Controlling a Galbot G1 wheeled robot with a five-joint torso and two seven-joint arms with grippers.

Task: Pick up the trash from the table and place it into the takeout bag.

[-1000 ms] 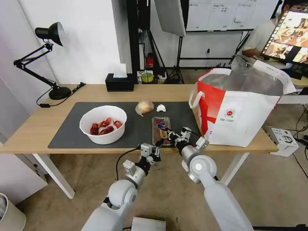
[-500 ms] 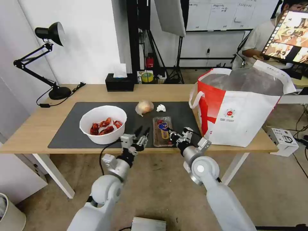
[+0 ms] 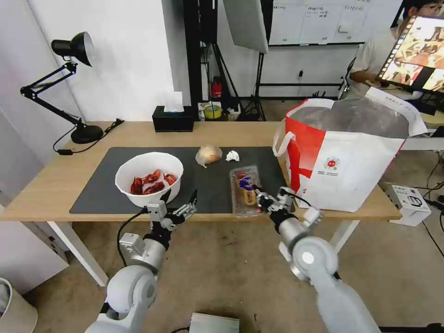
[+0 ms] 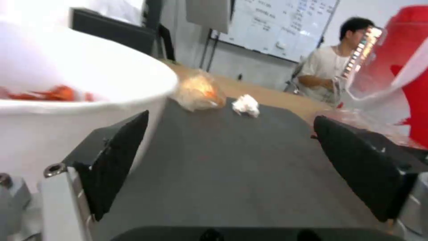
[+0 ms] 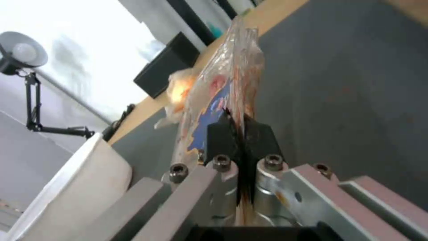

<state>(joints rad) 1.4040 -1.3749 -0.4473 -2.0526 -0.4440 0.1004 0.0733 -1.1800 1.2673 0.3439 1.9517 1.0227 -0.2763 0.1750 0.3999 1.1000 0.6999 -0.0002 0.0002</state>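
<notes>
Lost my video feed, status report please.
Right claw shut on clear tray, tilted over the mat. Left claw open beside white bowl. Takeout bag open, path unobstructed.

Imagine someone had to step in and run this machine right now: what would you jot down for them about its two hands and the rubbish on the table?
Right hand: shut on the clear plastic tray, gripping its right edge at the table's front, left of the takeout bag.
Left hand: open, holding nothing, just in front of the white bowl of crayfish shells.
On the mat: bowl, tan lump, tissue wad.
Done: tray gripped; whether anything is in the bag cannot be seen.
Left: tray, bowl, lump and tissue all go into the bag.
</notes>
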